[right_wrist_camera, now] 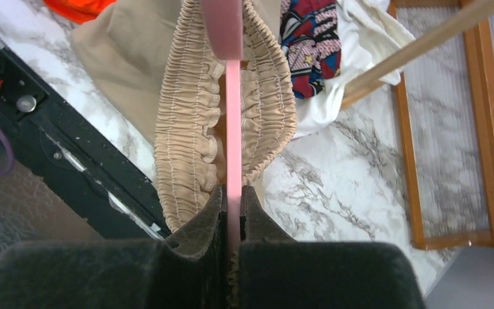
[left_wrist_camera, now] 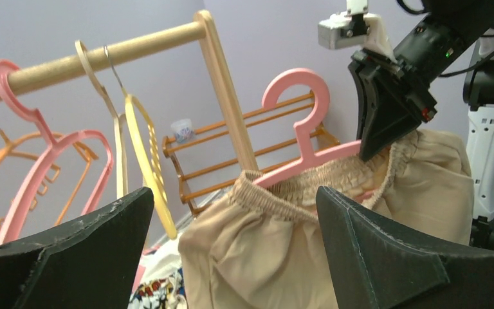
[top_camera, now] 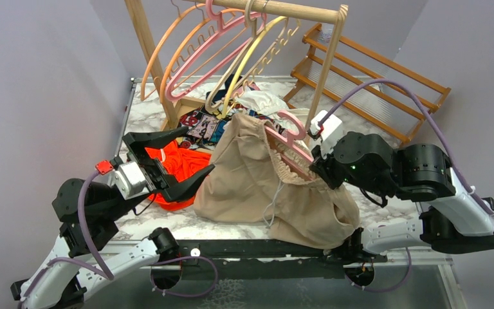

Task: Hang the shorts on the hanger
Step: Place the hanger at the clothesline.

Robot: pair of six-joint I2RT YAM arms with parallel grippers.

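The beige shorts hang by their gathered waistband from the pink hanger, and their lower part slumps on the marble table. One hanger arm runs inside the waistband, and the hook stands free above. My right gripper is shut on the hanger's arm at the waistband's right end. My left gripper is wide open, left of the shorts and apart from them. Through its fingers I see the shorts' cloth, with nothing between them.
A wooden rail at the back carries orange, pink and yellow hangers. An orange garment lies under my left gripper. Comic-print cloth and white cloth lie behind the shorts. A wooden shelf stands back right.
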